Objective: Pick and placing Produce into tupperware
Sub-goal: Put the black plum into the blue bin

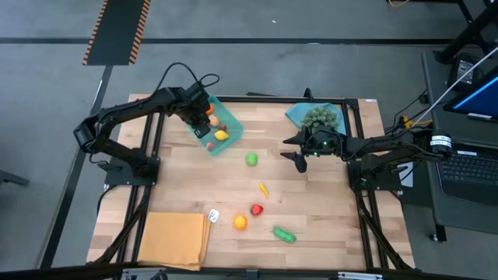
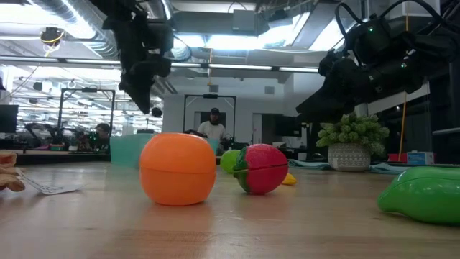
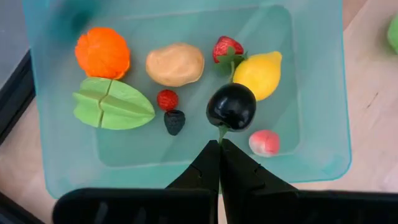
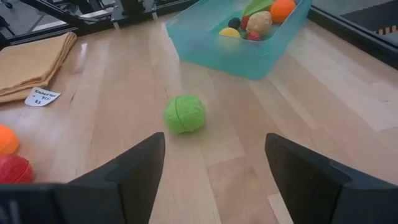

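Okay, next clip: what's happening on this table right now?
Two robot arms are sorting toy produce into a teal tray. The left gripper hangs over the tray, jaws shut on the stem of a dark plum, above several pieces already inside. The right gripper waits with jaws open, facing a green ball-shaped piece on the table. A yellow, a red, an orange and a green piece also lie loose on the wood.

Robotics lab / open-plan workshop.
Pale wooden slatted worktop on black metal frame, grey floor w/ orange-black hazard-striped mat; exposed ceiling ducts, strip lights, desks, a person standing in bkgd.
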Controlling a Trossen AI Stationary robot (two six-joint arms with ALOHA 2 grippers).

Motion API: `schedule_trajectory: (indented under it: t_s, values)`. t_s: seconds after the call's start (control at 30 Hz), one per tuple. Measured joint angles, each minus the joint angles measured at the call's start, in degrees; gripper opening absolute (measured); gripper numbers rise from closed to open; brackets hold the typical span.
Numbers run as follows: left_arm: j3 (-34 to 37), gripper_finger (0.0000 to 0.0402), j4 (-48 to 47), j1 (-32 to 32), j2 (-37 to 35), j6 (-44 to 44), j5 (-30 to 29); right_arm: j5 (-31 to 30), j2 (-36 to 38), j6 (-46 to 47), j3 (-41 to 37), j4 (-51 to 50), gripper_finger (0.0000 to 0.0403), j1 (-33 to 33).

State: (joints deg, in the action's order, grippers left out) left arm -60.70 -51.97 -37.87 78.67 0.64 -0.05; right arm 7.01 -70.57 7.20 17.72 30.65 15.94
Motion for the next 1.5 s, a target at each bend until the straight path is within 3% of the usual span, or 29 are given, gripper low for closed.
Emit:
schedule_trajectory:
  t_s: [0.93,1.5]
  values:
    - [-0.02,0.0000,1.92,0.94,2.26,-0.54,-0.20,0.00,0.02,0.00,0.00,-0.01,0.0280,0.01]
    - [-0.05,0.0000,4.64,2.82,15.39,0.12,-0.11,0.00,0.02,-0.17,0.00,0.01,0.0280,0.02]
